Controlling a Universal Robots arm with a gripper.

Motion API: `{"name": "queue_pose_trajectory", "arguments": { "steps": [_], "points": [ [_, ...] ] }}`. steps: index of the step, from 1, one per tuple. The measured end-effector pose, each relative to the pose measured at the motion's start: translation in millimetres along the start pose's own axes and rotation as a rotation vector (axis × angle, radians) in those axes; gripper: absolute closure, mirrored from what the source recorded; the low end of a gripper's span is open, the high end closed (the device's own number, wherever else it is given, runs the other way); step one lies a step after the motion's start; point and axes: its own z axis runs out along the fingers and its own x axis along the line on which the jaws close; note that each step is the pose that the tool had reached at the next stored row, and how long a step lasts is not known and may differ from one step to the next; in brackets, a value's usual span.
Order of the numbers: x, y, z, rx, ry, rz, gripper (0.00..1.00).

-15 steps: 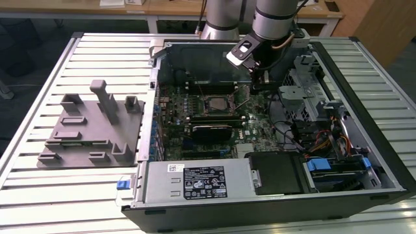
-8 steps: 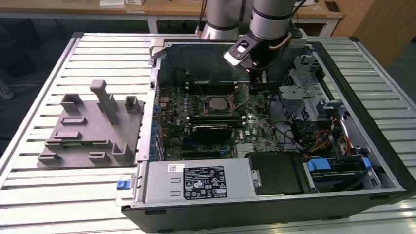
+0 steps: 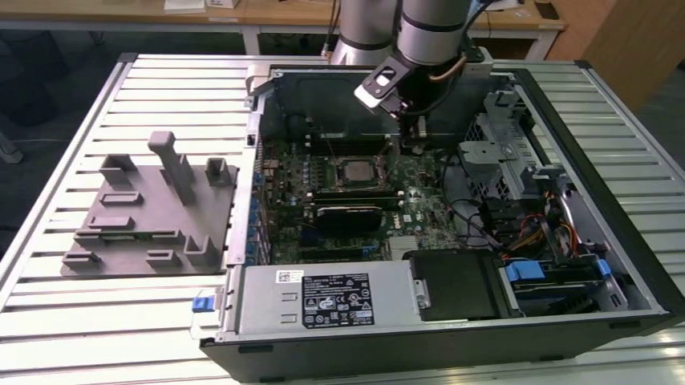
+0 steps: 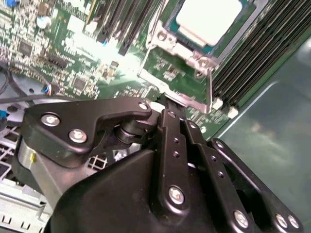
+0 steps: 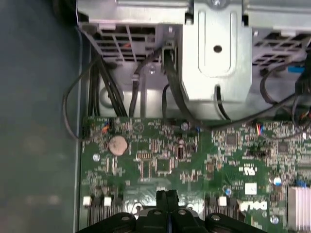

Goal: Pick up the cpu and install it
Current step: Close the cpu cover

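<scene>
The cpu is a small square chip with a silvery top. It lies inside the metal-framed socket on the green motherboard of the open computer case. In the second wrist view the cpu sits within the socket's metal frame. My gripper hangs low over the board, just to the exterior view's right of the socket. Its black fingers are pressed together with nothing visible between them, and their tips stand close to the corner of the socket frame.
A grey plastic tray with upright posts lies on the slatted table at the exterior view's left. Inside the case are a power supply, a metal drive cage, loose cables and dark memory slots.
</scene>
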Motion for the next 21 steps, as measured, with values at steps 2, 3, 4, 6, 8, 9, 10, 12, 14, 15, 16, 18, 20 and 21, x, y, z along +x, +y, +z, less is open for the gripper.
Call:
{"name": "queue_pose_trajectory", "arguments": {
  "steps": [2, 3, 4, 6, 8, 9, 10, 12, 14, 15, 16, 18, 20, 21],
  "points": [
    [0.0, -5.3, -0.1, 0.0000, 0.0001, 0.000, 0.89],
    [0.1, -8.1, -0.2, 0.0000, 0.0001, 0.001, 0.89],
    [0.0, -10.7, -0.3, 0.0000, 0.0000, 0.001, 0.89],
    [0.1, -15.9, -0.4, 0.0000, 0.0000, 0.001, 0.89],
    [0.1, -20.3, -0.5, 0.0000, 0.0000, 0.001, 0.89],
    [0.1, -22.3, -0.6, -0.0001, 0.0001, 0.001, 0.89],
    [0.2, -24.2, -0.6, -0.0001, 0.0001, 0.002, 0.89],
    [0.2, -27.7, -0.8, 0.0000, 0.0000, 0.002, 0.89],
    [0.2, -29.9, -0.8, 0.0000, -0.0001, 0.002, 0.89],
    [0.2, -29.9, -0.8, 0.0000, 0.0000, 0.002, 0.89],
    [0.2, -30.3, -0.8, 0.0000, 0.0000, 0.002, 0.89],
    [0.2, -32.9, -0.7, 0.0000, 0.0001, 0.002, 0.89],
    [0.2, -36.6, -0.4, 0.0000, 0.0000, 0.002, 0.89],
    [0.2, -38.2, -0.1, 0.0000, 0.0000, 0.002, 0.89]
  ]
}}
